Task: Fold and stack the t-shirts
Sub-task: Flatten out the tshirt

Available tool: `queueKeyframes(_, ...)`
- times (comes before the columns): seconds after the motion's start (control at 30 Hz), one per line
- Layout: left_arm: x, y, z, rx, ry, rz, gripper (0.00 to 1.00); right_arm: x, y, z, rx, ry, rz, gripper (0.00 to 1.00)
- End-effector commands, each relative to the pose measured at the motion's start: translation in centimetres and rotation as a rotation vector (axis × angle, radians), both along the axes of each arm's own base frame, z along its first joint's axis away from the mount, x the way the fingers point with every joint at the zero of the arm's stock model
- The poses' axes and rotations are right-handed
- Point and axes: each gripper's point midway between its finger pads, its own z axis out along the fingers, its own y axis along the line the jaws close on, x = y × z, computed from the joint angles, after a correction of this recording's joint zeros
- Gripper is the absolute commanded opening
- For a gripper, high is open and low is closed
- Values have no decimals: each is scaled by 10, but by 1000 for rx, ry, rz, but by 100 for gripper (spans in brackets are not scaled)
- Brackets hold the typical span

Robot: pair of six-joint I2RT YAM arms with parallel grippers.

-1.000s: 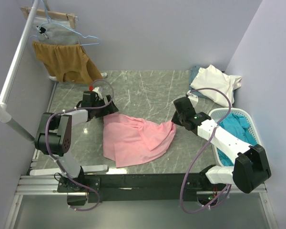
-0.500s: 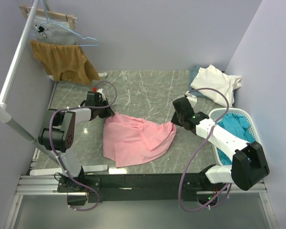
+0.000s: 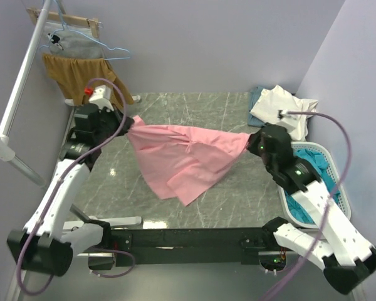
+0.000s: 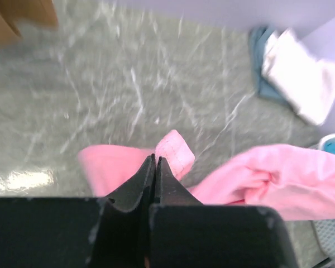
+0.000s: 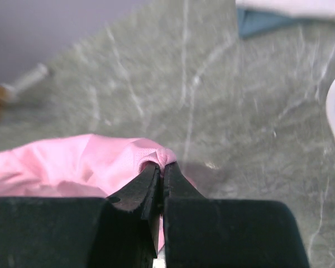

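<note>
Pink t-shirt (image 3: 185, 160) is strung between both arms over mid-table. Left gripper (image 3: 126, 123): jaws pressed together on 1 edge, with a pink fold poking past the tips in the wrist view. Right gripper (image 3: 254, 139): clamped on the opposite edge. The top edge is taut and the rest sags toward the near side; can't tell if it touches the table (image 3: 194, 106). Cream-white t-shirt (image 3: 282, 108) lies on a grey-blue one (image 3: 257, 95) in the far-right corner. Teal shirts (image 3: 313, 164) sit in the white basket (image 3: 304, 144) at right.
</note>
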Motion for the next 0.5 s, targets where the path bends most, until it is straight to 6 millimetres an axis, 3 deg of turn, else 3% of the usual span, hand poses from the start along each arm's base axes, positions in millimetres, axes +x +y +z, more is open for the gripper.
queueKeyframes(0.0, -26, 17, 29, 44, 18, 65, 3, -20, -23, 39, 17, -81, -52, 0)
queueKeyframes(0.07, -33, 23, 46, 46, -6, 87, 4, -23, -26, 42, 20, -95, -57, 0)
queueKeyframes(0.27, -50, 38, 69, 60, -37, 154, 4, -20, -29, 32, -5, -48, -90, 0)
queueKeyframes(0.43, -70, 38, 112, 25, -135, 139, 7, -30, -32, 69, 27, -167, -57, 0)
queueKeyframes(0.47, -74, 39, 121, 24, -144, 139, 6, -33, -33, 85, 40, -199, -49, 0)
